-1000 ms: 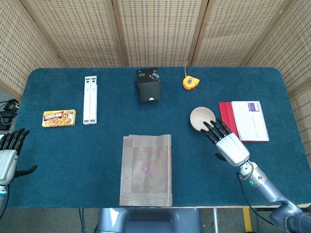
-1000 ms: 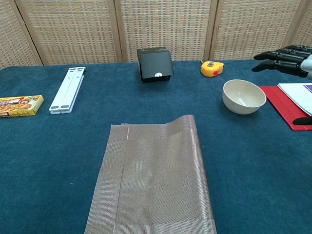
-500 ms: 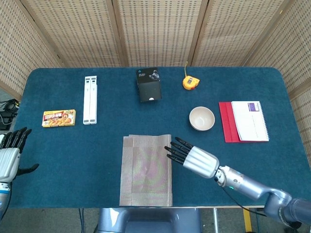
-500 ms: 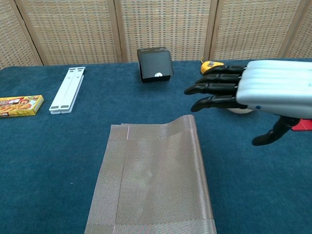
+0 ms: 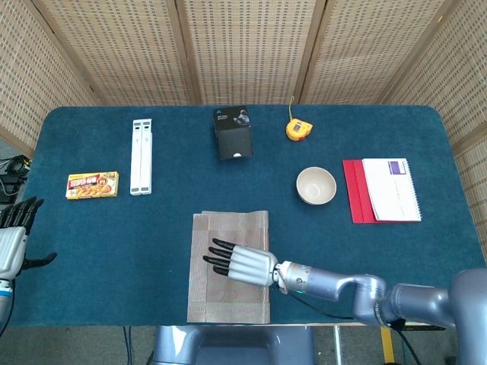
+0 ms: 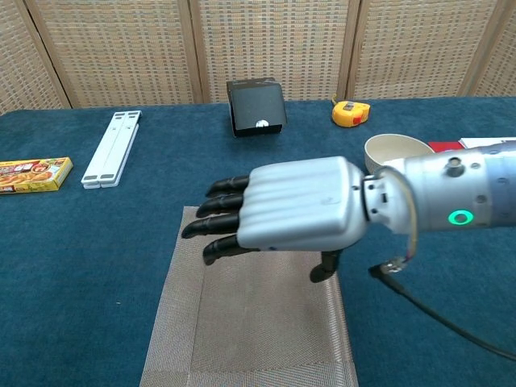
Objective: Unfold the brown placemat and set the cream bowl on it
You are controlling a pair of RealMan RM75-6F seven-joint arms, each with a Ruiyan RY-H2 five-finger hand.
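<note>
Step in hand: unfolding. Brown placemat point(image 5: 229, 267), folded, lies at the near middle of the blue worktop point(image 5: 152, 236), one layer doubled over the other with the lower layer showing as a strip along its left side. Right robot hand point(image 5: 242, 263) reaches across the placemat from the right, palm down, fingers spread and straight, holding nothing; the chest view shows it hovering above the cloth, thumb hanging toward the right edge, and contact cannot be told. Left robot hand point(image 5: 14, 242) sits at the left edge of the worktop, fingers apart, empty, well apart from the placemat. Cream bowl point(image 5: 316, 185) stands upright to the right of and beyond the placemat, just beside a red folder point(image 5: 354, 190) carrying a white notebook point(image 5: 390, 189). Next move, as judged: lower the hand, pinch the free edge of the top layer, and draw it open sideways until flat; the bowl comes afterwards.
</note>
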